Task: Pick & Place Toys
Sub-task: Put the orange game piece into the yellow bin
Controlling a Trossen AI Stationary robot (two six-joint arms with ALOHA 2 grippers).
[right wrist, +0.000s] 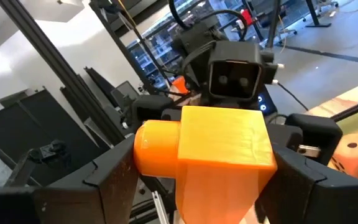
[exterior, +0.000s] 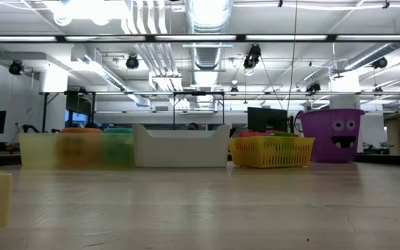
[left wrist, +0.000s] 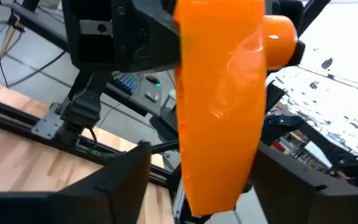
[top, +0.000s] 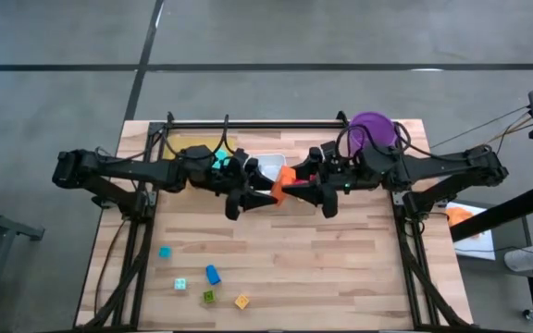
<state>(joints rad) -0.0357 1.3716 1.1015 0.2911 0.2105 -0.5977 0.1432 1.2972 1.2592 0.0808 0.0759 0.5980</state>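
I have both arms up over the middle of the counter point(top: 276, 250), nose to nose. The right gripper point(right wrist: 225, 180) has its two dark fingers closed on the sides of a big orange plastic toy piece point(right wrist: 225, 146), a blocky top with a round knob on one side and a flat part hanging down. It looks like a firm hold. The left gripper point(left wrist: 197, 193) is at the same toy from the other side. Its fingers stand apart on both sides of the flat part, and I cannot tell if they touch it. My guess is that I am passing the toy from one arm to the other, high above the wood.

Around the arms, at the back of the counter, there is a white plastic tray point(exterior: 180, 146), a yellow basket tray point(exterior: 272, 151) with toys in it, a see-through bin point(exterior: 75, 149) with orange and teal things inside, and a purple bucket point(exterior: 333, 134) with a funny face.

Some toys are put away. Five small blocks are not: a teal block point(top: 165, 252), a blue block point(top: 213, 274), a light teal block point(top: 181, 284), a green block point(top: 208, 297) and a yellow block point(top: 241, 301). They sit near the front left, well apart from both arms. So I think a good part of the job is left.

I can't read any words or labels here.
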